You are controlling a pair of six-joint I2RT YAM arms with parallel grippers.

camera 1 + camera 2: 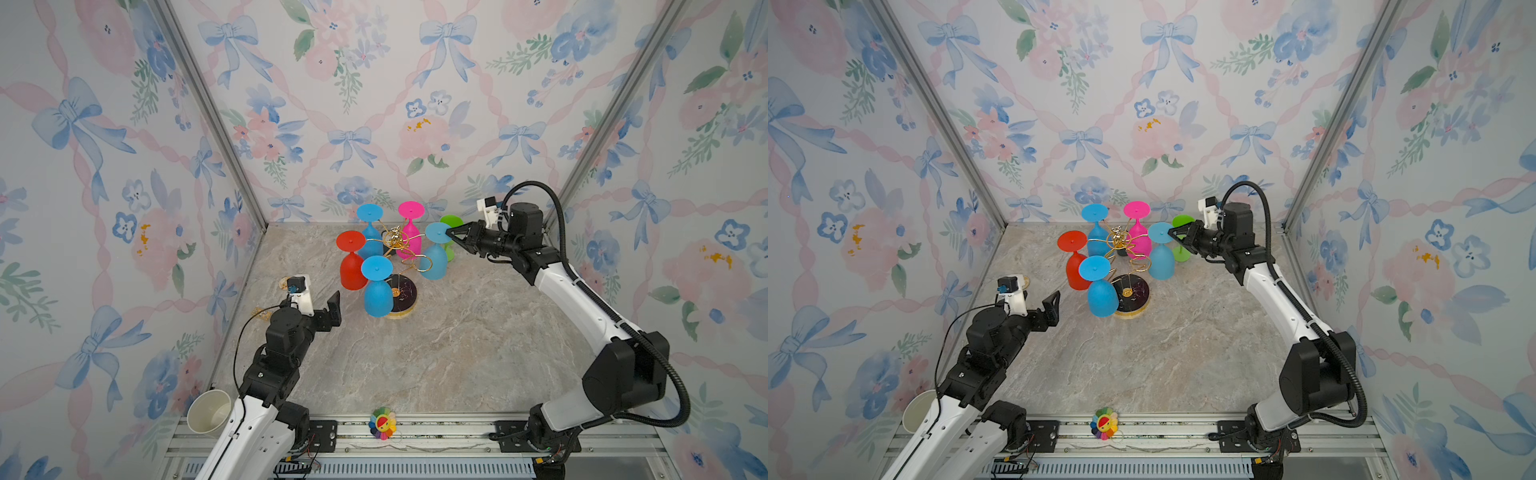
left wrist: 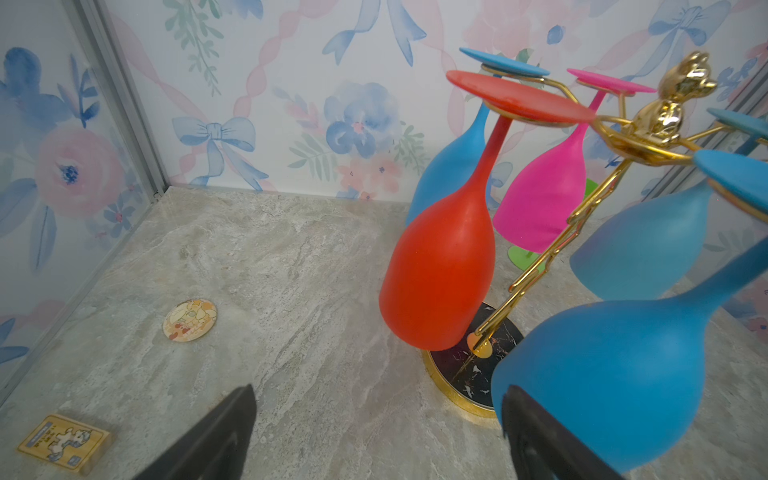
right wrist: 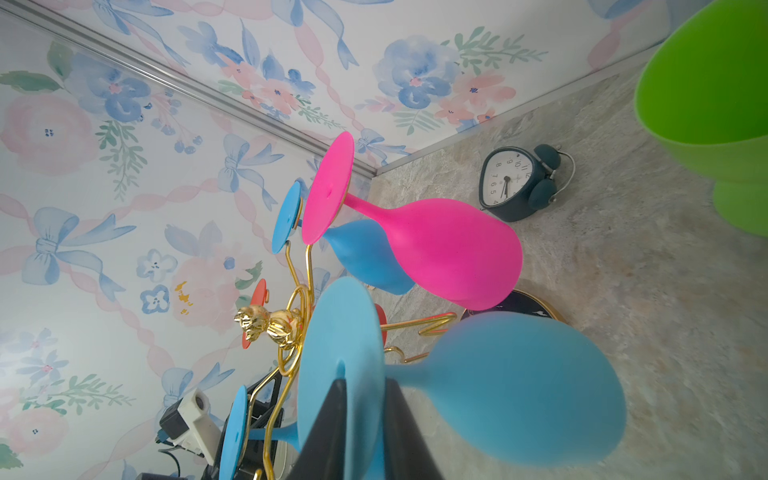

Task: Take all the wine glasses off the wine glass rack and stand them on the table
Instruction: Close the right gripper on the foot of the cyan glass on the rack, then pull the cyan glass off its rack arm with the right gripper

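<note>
Floral wallpaper with blue bows covers the walls around a grey marble-look tabletop (image 1: 457, 353). At far left a paper cup (image 1: 208, 411) sits by the left arm's base. The left gripper (image 1: 332, 309) hovers above the table, short of the rack, with its jaws spread wide and nothing between them. In the left wrist view its fingers (image 2: 216, 432) stand apart, with a round badge (image 2: 190, 320) and a small printed box (image 2: 64, 442) on the table beyond.

Toward the back wall stands the wine glass rack (image 1: 394, 240). Five glasses hang upside down from it by their feet: a red glass (image 1: 352, 272), a front blue glass (image 1: 377, 295), a rear blue glass (image 1: 371, 245), a pink glass (image 1: 409, 245) and, on the right-hand arm, the light blue wine glass (image 1: 434, 259).

The right gripper (image 1: 449, 235) reaches in from the right, its fingers (image 3: 328, 424) closing around but not yet gripping the edge of that glass's foot disc. A green glass (image 1: 452, 222) stands on the table just behind the gripper. The right wrist view also shows a dark alarm clock (image 3: 519, 185) on the table by the wall.
</note>
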